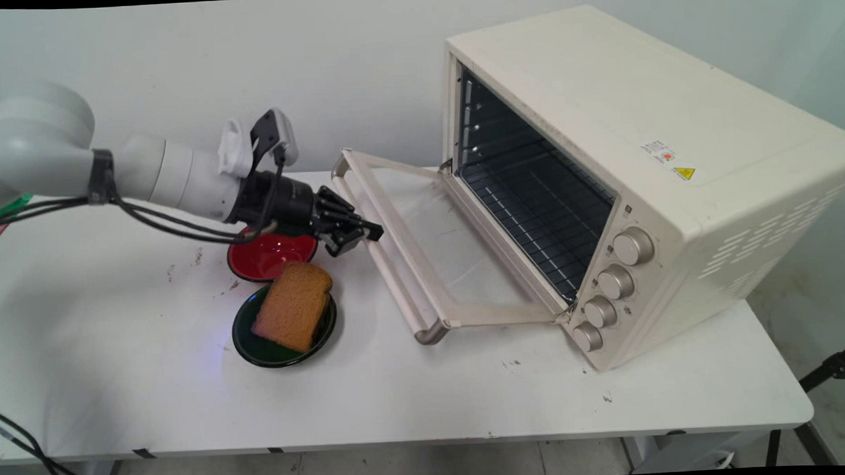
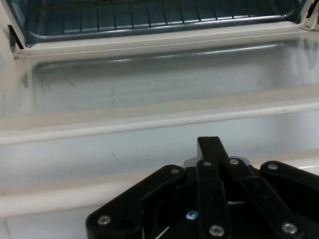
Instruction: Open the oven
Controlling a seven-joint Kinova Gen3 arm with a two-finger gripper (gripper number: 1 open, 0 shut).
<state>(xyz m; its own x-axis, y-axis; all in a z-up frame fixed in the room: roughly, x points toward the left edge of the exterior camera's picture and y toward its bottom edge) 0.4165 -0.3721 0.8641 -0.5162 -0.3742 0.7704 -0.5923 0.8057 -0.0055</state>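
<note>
Here, the claw (image 1: 355, 234), fingers pressed together and empty, hovers just beside the handle (image 1: 395, 266) of the oven (image 1: 646, 187), whose door (image 1: 458, 250) hangs partly open; toast (image 1: 295, 305) waits on a plate (image 1: 257, 345) near the door.

The white arm (image 1: 146, 177) reaches horizontally rightward, its black gripper (image 1: 366, 232) apparently closed, fingers together.

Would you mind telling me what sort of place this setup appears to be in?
Probably a robotics lab staged as a kitchen corner: a plain white table against a bare wall carries a cream toaster oven with its door open, and bread on a green plate.
</note>
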